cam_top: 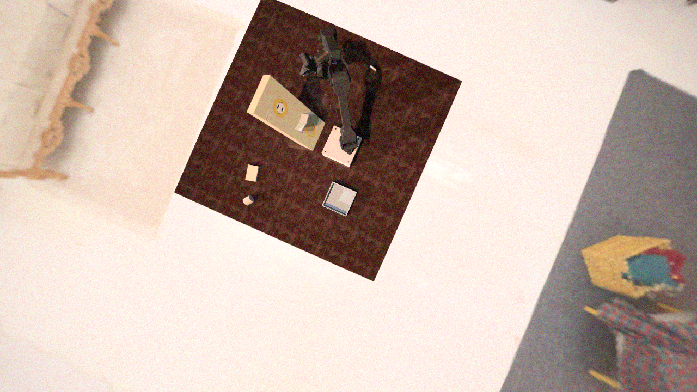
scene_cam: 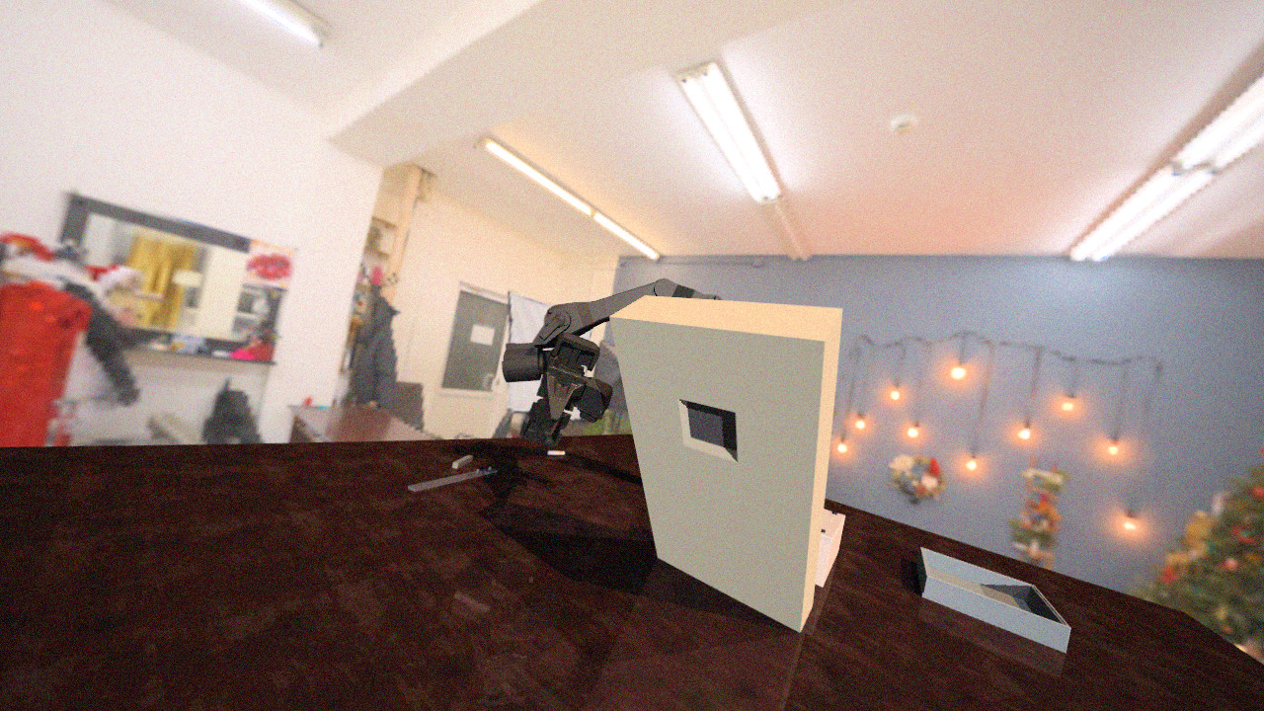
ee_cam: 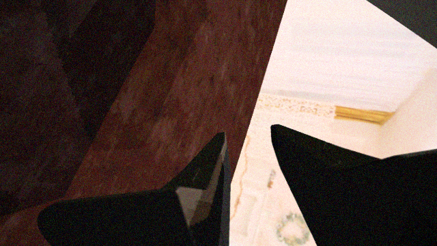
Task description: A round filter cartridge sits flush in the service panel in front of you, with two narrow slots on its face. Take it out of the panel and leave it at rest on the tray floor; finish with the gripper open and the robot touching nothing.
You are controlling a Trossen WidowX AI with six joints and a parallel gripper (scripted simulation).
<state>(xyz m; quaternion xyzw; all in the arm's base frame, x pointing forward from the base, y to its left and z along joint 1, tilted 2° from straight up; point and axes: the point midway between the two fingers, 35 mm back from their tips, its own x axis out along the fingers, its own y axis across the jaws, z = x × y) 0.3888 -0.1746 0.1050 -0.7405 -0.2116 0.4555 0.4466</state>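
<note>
The round cartridge (cam_top: pixel 280 107) shows in the service panel (cam_top: pixel 265 91) (scene_cam: pixel 724 521), pale with two dark slots inside a yellow ring. The exterior camera sees only the panel's back, with a square opening. My gripper (cam_top: pixel 303 65) (scene_cam: pixel 541 438) (ee_cam: pixel 248 137) is above the table beyond the panel's top-right side in the top view, away from the cartridge. Its fingers stand partly open, with a narrow gap and nothing between the tips in the wrist view. The shallow tray (cam_top: pixel 334 209) (scene_cam: pixel 981 609) is below the arm's base in the top view; no cartridge shows in it.
A pale block (cam_top: pixel 303 121) stands out from the panel by a second yellow ring. The arm's pale base plate (cam_top: pixel 334 148) is between panel and tray. A beige block (cam_top: pixel 251 172) and a small cylinder (cam_top: pixel 248 200) lie at lower left. A grey bar (scene_cam: pixel 446 481) lies left of the gripper.
</note>
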